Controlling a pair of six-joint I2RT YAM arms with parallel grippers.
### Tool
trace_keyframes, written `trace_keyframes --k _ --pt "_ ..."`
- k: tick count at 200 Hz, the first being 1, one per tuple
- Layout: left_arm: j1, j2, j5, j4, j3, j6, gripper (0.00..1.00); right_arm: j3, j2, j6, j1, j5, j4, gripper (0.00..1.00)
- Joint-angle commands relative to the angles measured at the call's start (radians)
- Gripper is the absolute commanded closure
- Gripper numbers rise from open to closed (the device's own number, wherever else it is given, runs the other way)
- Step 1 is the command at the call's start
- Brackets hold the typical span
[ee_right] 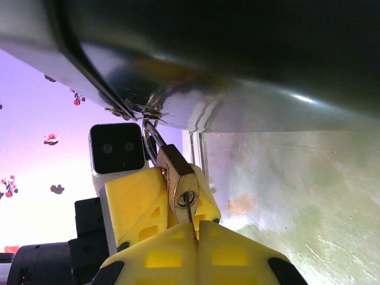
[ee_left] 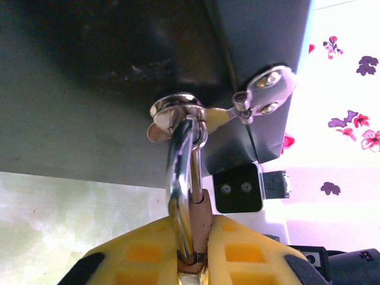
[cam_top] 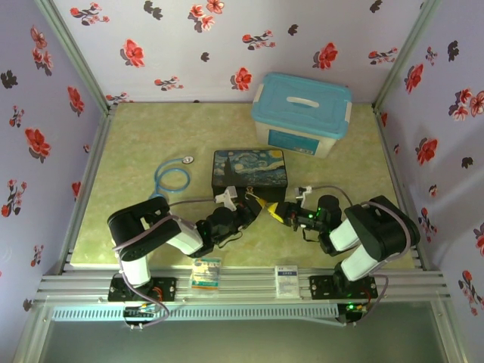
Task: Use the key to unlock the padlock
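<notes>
The small brass padlock [ee_right: 180, 181] hangs by its silver shackle [ee_left: 181, 157] from the hasp on the front of the dark starry-night box [cam_top: 249, 168]. My left gripper [ee_left: 193, 256] is shut on the padlock's body [ee_left: 200, 218], yellow fingers [ee_right: 135, 203] on either side. My right gripper [ee_right: 197, 228] faces the padlock's underside, shut on the key. Only the key's thin blade [ee_right: 189, 209] shows, its tip in the keyhole. From above, both grippers [cam_top: 253, 209] [cam_top: 281, 212] meet just in front of the box.
A white bin with a blue lid [cam_top: 302, 113] stands behind the box at the back right. A blue-tubed stethoscope [cam_top: 172, 175] lies left of the box. Two small packets [cam_top: 206, 272] [cam_top: 286, 280] rest on the front rail. Floral walls close in three sides.
</notes>
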Motion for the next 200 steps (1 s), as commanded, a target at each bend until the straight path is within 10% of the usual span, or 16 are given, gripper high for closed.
trace_keyframes --k 1,200 --pt "-0.008 0.007 0.042 0.079 0.043 0.0 1.0 0.03 0.035 -0.019 -0.018 -0.036 0.045 1.0" --pt "-0.022 0.009 0.075 0.102 0.099 -0.01 1.0 0.114 0.134 0.2 0.061 0.008 0.046 1.0"
